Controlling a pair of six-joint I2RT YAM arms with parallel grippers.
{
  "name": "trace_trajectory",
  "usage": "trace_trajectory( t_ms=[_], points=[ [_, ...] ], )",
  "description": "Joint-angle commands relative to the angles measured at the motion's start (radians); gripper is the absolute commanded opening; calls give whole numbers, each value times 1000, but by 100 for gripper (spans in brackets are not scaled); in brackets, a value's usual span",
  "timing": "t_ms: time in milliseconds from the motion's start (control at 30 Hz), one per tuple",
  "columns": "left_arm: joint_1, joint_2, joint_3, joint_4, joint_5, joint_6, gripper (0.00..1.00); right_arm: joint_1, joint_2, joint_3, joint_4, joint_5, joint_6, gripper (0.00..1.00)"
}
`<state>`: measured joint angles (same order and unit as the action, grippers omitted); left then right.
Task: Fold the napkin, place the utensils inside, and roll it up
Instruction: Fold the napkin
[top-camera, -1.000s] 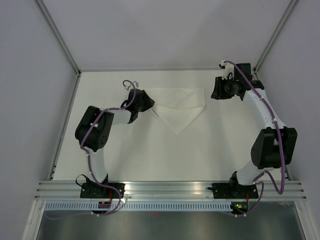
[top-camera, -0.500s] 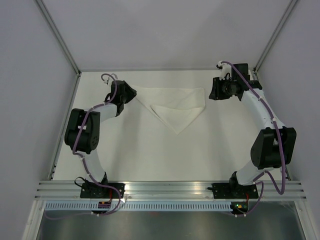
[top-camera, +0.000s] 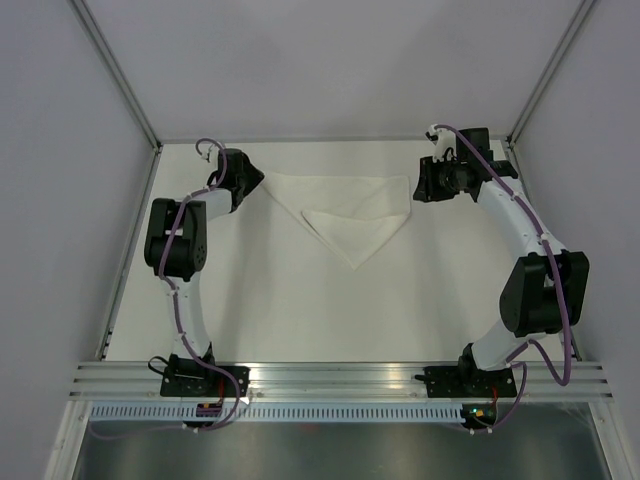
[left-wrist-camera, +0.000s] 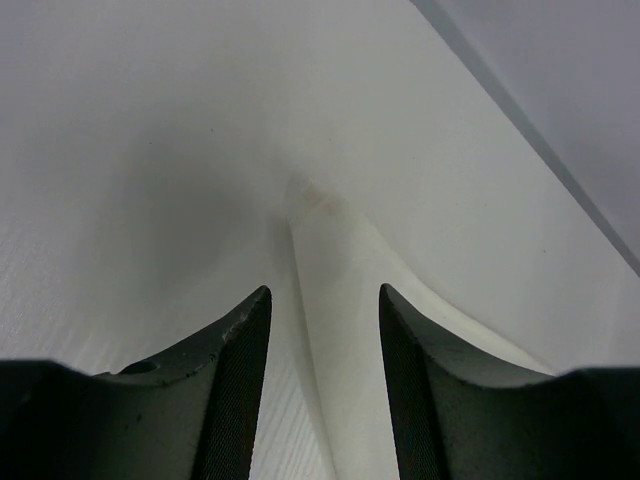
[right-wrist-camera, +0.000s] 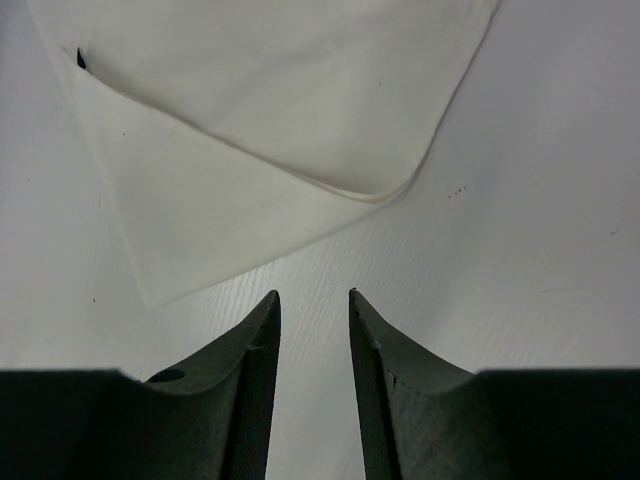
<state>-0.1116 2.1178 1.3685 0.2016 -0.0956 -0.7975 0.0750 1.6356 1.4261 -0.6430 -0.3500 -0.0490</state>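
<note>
White table (top-camera: 300, 305), 1 folded napkin (top-camera: 350, 212), L end effector (left-wrist-camera: 322, 292) apart, R end effector (right-wrist-camera: 314, 295) apart

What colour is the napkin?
The napkin is plain white, unpatterned; the right wrist view shows it best.

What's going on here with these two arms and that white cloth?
Two robot arms are working on a soft white fabric napkin lying on the white table. It is already folded into a rough triangle pointing toward the arms. The left gripper is at the cloth's left corner, jaws open, with the corner lying between them, not pinched. The right gripper is near the right corner, jaws apart and empty. Only the dark tip of a utensil shows at the end of the fold, and nothing is rolled yet.
</note>
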Motion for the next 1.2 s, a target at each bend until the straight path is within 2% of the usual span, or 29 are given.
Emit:
trace_trajectory(
  t_ms=[0, 200, 433, 733, 867, 967, 1167],
  points=[
    [6, 47, 63, -22, 20, -65, 53, 6, 9, 2, 16, 11, -5, 39],
    [6, 76, 84, -24, 16, -83, 52, 9, 10, 4, 16, 14, -6, 39],
    [7, 108, 109, -16, 14, -91, 47, 12, 10, 2, 16, 13, -3, 39],
    [9, 137, 141, 2, 28, -95, 29, 12, 13, -1, 14, 13, -3, 38],
    [9, 126, 135, 31, 43, -74, 11, 14, 12, -1, 13, 9, -5, 38],
    [10, 100, 87, 73, 45, -66, 2, 20, 15, -1, 12, 9, -8, 37],
    [20, 33, -27, 163, 37, -72, 2, 40, 17, 0, 8, 14, -9, 37]
  ],
)
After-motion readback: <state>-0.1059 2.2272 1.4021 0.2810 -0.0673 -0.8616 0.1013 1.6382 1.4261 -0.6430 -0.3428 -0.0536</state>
